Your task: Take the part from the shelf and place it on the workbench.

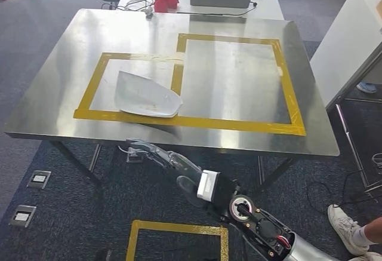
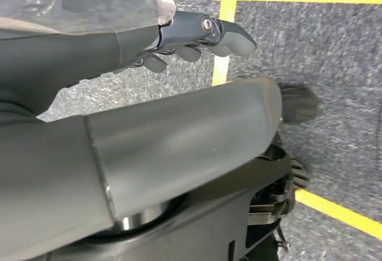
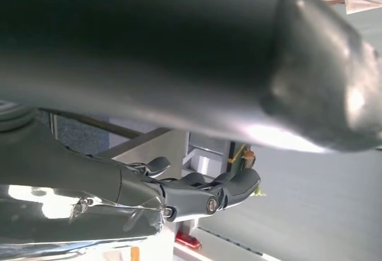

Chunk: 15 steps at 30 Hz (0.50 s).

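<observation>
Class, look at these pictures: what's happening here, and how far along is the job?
A white part lies on the steel workbench, inside the smaller of two yellow taped rectangles, so the placing looks done. The robot's right hand hangs below the near table edge, fingers stretched out, holding nothing. Its left hand hangs over the grey carpet, also holding nothing. A person's shoe shows at the right.

Bright, even light w/ soft glare on steel workbench (image 1: 225,82); wrist views blurred up close, dark foreground.
</observation>
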Each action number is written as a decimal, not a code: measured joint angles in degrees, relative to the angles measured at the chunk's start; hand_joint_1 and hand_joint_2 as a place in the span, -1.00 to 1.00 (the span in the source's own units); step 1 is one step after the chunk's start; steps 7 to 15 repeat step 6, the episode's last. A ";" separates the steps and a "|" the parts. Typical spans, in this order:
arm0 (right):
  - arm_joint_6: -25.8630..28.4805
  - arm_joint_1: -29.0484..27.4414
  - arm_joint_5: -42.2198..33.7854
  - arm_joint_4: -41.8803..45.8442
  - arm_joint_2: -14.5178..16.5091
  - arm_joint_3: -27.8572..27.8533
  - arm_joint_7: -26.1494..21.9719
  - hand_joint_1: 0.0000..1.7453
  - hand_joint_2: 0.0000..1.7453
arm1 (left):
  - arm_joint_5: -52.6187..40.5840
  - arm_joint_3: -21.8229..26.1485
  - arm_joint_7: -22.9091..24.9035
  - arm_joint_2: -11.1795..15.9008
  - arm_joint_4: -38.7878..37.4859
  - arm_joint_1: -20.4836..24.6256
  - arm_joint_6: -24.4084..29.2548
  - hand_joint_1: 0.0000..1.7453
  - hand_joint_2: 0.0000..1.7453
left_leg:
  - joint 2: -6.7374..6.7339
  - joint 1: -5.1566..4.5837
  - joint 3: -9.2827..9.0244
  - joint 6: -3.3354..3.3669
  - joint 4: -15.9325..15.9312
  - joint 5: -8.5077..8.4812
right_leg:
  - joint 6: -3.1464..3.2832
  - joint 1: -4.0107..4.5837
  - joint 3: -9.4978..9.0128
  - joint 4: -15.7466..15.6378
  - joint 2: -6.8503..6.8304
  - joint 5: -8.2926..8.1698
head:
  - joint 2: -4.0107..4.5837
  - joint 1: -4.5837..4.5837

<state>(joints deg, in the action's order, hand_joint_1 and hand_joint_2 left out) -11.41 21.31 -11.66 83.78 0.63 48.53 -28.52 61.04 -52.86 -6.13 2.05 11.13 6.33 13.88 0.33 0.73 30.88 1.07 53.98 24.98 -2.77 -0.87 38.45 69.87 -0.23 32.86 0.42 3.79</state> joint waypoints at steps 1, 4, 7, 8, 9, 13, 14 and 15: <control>0.00 -0.03 0.01 -0.11 0.00 -0.02 -0.01 -1.00 -1.00 | 0.00 -0.01 -0.01 -0.01 0.00 -0.03 0.00 -1.00 -1.00 | 0.01 -0.26 0.58 0.13 0.05 -0.41 | 0.20 0.12 -0.11 1.68 0.04 0.29 | 0.00 0.01; -0.01 -0.03 0.01 -0.29 0.00 -0.10 -0.01 -1.00 -1.00 | 0.01 -0.02 -0.01 -0.05 0.00 -0.15 0.02 -1.00 -1.00 | 0.09 -0.93 1.75 0.25 0.15 -1.40 | 2.00 1.03 -6.46 -6.23 0.20 -3.69 | 0.00 0.01; -0.03 0.03 0.01 -0.29 0.00 -0.16 -0.02 -1.00 -1.00 | 0.00 -0.03 -0.03 -0.19 -0.01 -0.16 0.03 -1.00 -1.00 | 0.09 -1.15 2.05 0.11 0.14 -1.85 | 3.38 1.59 -10.79 -13.21 0.31 -4.99 | 0.00 0.05; -0.03 0.03 0.01 -0.29 0.00 -0.16 -0.02 -1.00 -1.00 | 0.00 -0.03 -0.03 -0.19 -0.01 -0.16 0.03 -1.00 -1.00 | 0.09 -1.15 2.05 0.11 0.14 -1.85 | 3.38 1.59 -10.79 -13.21 0.31 -4.99 | 0.00 0.05; -0.03 0.03 0.01 -0.29 0.00 -0.16 -0.02 -1.00 -1.00 | 0.00 -0.03 -0.03 -0.19 -0.01 -0.16 0.03 -1.00 -1.00 | 0.09 -1.15 2.05 0.11 0.14 -1.85 | 3.38 1.59 -10.79 -13.21 0.31 -4.99 | 0.00 0.05; -0.03 0.03 0.01 -0.29 0.00 -0.16 -0.02 -1.00 -1.00 | 0.00 -0.03 -0.03 -0.19 -0.01 -0.16 0.03 -1.00 -1.00 | 0.09 -1.15 2.05 0.11 0.14 -1.85 | 3.38 1.59 -10.79 -13.21 0.31 -4.99 | 0.00 0.05; -0.03 0.03 0.01 -0.29 0.00 -0.16 -0.02 -1.00 -1.00 | 0.00 -0.03 -0.03 -0.19 -0.01 -0.16 0.03 -1.00 -1.00 | 0.09 -1.15 2.05 0.11 0.14 -1.85 | 3.38 1.59 -10.79 -13.21 0.31 -4.99 | 0.00 0.05; -0.03 0.03 0.01 -0.29 0.00 -0.16 -0.02 -1.00 -1.00 | 0.00 -0.03 -0.03 -0.19 -0.01 -0.16 0.03 -1.00 -1.00 | 0.09 -1.15 2.05 0.11 0.14 -1.85 | 3.38 1.59 -10.79 -13.21 0.31 -4.99 | 0.00 0.05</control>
